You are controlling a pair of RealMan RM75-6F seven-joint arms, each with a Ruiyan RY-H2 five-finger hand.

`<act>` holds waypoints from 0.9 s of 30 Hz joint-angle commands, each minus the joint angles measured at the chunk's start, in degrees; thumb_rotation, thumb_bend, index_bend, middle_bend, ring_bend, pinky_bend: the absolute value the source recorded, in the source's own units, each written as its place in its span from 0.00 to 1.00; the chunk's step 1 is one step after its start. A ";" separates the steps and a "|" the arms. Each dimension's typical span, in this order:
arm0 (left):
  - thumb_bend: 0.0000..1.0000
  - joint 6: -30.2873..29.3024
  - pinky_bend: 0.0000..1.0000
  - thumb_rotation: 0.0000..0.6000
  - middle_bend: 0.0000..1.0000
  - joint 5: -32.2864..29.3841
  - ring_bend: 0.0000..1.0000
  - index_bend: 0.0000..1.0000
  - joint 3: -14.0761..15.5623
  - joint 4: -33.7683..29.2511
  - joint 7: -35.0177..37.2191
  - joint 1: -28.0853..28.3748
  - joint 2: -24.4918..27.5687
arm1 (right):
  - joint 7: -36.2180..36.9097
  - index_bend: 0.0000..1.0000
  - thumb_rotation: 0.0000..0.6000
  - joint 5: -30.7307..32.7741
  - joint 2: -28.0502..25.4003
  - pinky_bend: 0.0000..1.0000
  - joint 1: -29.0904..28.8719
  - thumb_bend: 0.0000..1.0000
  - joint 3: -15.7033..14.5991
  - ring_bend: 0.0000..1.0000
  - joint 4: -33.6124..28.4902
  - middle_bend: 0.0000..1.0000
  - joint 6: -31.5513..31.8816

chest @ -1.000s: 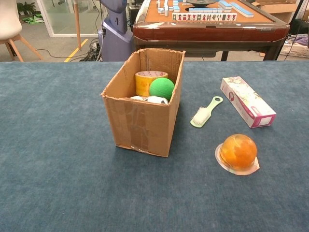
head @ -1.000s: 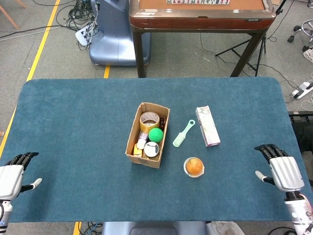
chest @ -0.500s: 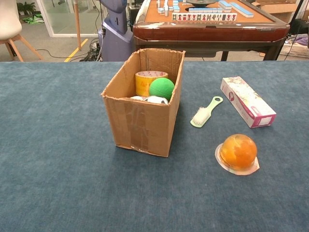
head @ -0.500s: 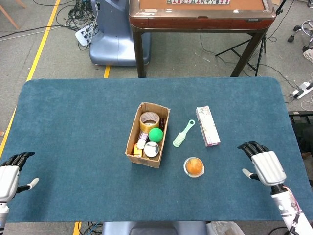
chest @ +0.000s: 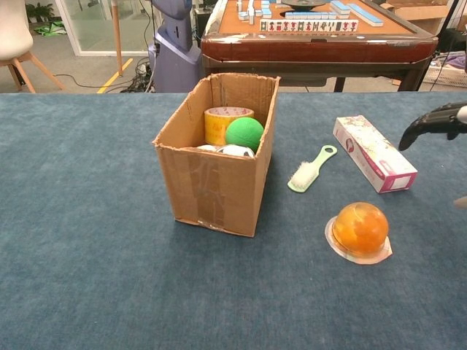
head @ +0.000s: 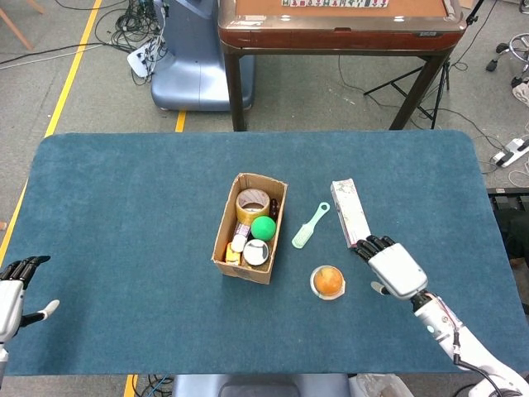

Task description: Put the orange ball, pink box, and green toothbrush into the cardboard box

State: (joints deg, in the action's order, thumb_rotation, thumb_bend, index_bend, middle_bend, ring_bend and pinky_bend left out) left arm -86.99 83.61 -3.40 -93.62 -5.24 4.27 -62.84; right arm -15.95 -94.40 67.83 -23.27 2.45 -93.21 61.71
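Note:
The cardboard box (head: 221, 238) (chest: 211, 186) stands mid-table, open-topped, with a green ball and a tape roll inside. To its right lie the green toothbrush (head: 309, 226) (chest: 311, 169) and the pink box (head: 350, 212) (chest: 372, 153). The orange ball (head: 328, 282) (chest: 360, 228) sits in front of them on a clear disc. My right hand (head: 391, 267) (chest: 436, 121) hovers open just right of the orange ball, fingertips near the pink box's front end, holding nothing. My left hand (head: 13, 294) is open at the table's front left corner, far from everything.
A brown mahjong table (head: 339, 21) and a blue-grey machine base (head: 188, 58) stand beyond the far edge of the blue table (head: 124, 215). Cables lie on the floor behind.
My right hand has swept left from the table's right edge to beside the orange ball and pink box, entering the chest view. My left hand has drifted slightly left and up.

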 commanded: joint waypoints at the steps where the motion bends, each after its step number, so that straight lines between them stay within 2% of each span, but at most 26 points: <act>1: 0.11 0.03 0.42 1.00 0.28 -0.19 0.26 0.24 -0.05 -0.13 0.03 -0.09 0.15 | -1.34 0.29 1.00 -0.03 0.73 0.32 -2.27 0.00 -0.43 0.21 -0.59 0.24 -3.12; 9: 0.11 -0.31 0.42 1.00 0.28 -0.57 0.26 0.24 -0.34 -0.47 0.30 -0.37 0.62 | -3.38 0.29 1.00 0.95 2.91 0.32 -5.29 0.00 -1.12 0.20 0.13 0.24 -7.37; 27: 0.11 -0.61 0.42 1.00 0.28 -1.27 0.26 0.25 -0.78 -1.07 0.76 -0.82 1.43 | -4.63 0.29 1.00 4.83 8.66 0.32 -9.73 0.00 -1.54 0.20 4.15 0.24 -12.50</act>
State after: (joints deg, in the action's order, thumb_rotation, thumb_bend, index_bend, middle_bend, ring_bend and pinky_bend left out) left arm -87.61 82.35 -4.19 -94.69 -4.48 3.45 -61.41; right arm -20.64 -89.73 76.30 -32.82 0.94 -89.23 49.40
